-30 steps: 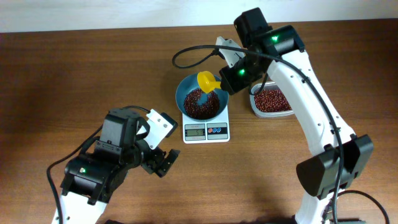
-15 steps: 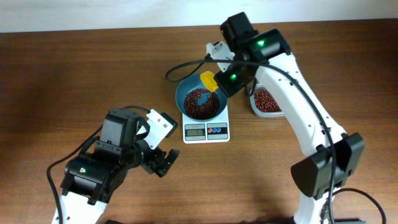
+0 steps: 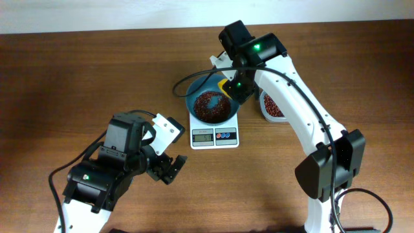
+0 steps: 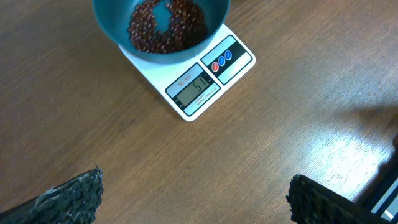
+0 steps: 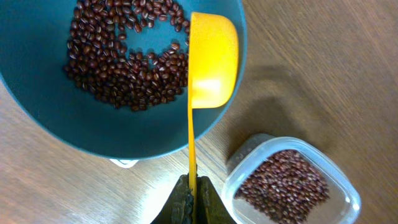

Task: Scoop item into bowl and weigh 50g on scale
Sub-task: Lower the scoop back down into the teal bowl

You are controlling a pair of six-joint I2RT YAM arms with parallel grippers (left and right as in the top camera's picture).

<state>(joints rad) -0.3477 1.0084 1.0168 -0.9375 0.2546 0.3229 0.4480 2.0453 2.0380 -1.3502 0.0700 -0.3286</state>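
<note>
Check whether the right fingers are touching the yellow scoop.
Touching. The right wrist view shows the fingers pinched on the handle of the yellow scoop.

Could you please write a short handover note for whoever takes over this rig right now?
Left gripper: open, empty, apart from the scale.
Right gripper: shut on the handle of the yellow scoop, scoop over the bowl rim.
Bowl sits on the scale, beans inside; more in the tub beside it.
Done: scooping; display seems to read 51.
Left: confirm the weight, set the scoop down.
</note>
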